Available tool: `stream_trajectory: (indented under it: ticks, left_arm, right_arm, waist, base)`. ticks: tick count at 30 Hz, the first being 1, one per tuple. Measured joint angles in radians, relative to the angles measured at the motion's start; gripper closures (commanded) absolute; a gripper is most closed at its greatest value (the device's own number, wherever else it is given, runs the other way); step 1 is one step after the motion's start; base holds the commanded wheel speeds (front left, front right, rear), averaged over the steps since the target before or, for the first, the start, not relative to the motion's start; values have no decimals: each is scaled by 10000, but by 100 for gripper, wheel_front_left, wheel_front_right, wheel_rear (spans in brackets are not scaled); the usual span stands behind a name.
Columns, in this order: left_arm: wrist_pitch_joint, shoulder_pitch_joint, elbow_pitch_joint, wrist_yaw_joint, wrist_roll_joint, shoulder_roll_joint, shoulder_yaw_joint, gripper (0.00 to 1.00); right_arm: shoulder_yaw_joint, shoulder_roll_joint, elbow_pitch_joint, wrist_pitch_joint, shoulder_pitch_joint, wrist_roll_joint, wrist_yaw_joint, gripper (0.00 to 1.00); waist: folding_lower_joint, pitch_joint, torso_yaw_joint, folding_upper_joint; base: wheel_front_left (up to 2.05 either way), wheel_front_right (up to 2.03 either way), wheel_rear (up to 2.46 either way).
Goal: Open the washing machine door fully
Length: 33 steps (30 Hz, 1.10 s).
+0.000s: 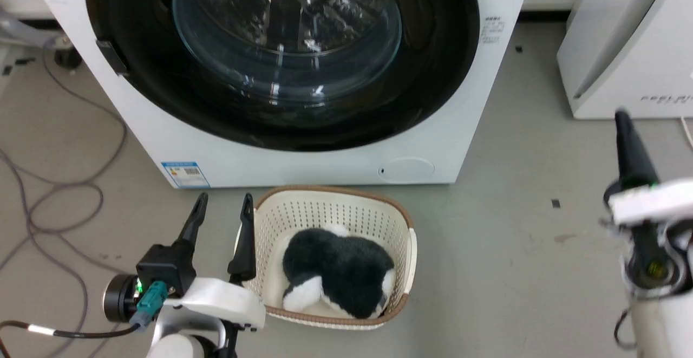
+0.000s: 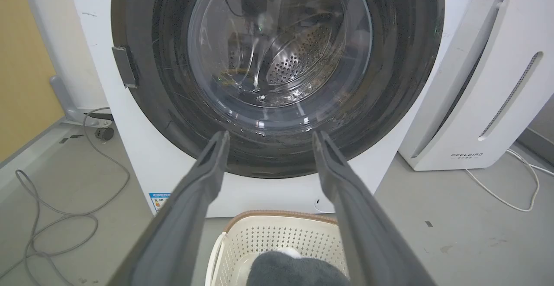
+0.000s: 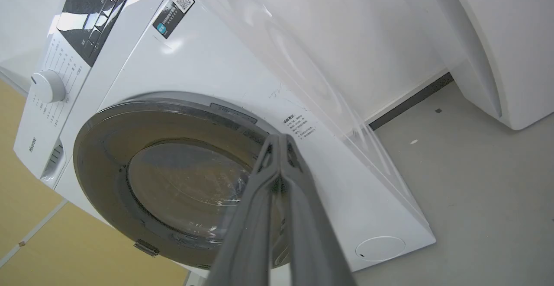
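The washing machine stands straight ahead with its round glossy black door lying flat against the front, a small latch tab on its left rim. My left gripper is open and holds nothing; it hovers low before the washer, left of a basket. The left wrist view looks between the spread fingers at the door. At the right, my right gripper is shut and empty, well clear of the washer. In the right wrist view its closed tips point at the door's right side.
A cream perforated basket holding a black-and-white plush toy sits on the floor right in front of the washer. A white FEELBIRD appliance stands to the right. Grey cables loop on the floor at the left.
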Motion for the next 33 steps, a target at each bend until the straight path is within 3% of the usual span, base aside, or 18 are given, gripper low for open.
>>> stream_trajectory:
  ticks: [17,33]
  left_arm:
    - [-357,-785,-230,-245,-196,-2,63,0]
    - [-679,-1296,-288,-397,-522,-2,65,0]
  right_arm:
    - [1072,-1022,2972,1678,-4956,2134,-2,100]
    - [2989,-869,5588,4171,-8952,3035,0,100]
  waist:
    - [0,1402,-38,0]
    - [-1,2405,-41,0]
  base:
    - [0,0,0]
    - [0,0,0]
